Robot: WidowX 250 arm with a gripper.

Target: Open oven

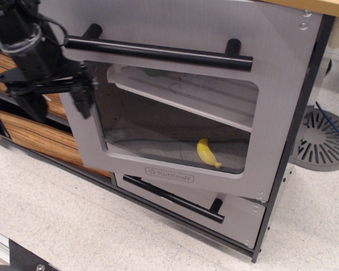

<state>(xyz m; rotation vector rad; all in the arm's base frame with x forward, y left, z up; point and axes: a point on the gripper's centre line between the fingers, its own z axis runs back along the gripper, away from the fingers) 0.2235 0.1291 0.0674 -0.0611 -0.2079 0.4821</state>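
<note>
Hanging right of gripper (56, 90): oven (175, 113) door.

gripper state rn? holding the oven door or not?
Gripper: at the left edge of the oven door, below the bar handle; open, not gripping the door.

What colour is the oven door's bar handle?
Black; the bar handle shows clearly in observation.image.

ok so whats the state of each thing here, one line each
oven door: partly open, swung out at its left edge
drawer: shut
wood drawers: shut
banana: lying on the oven floor
gripper: at the door's left edge, open
</note>
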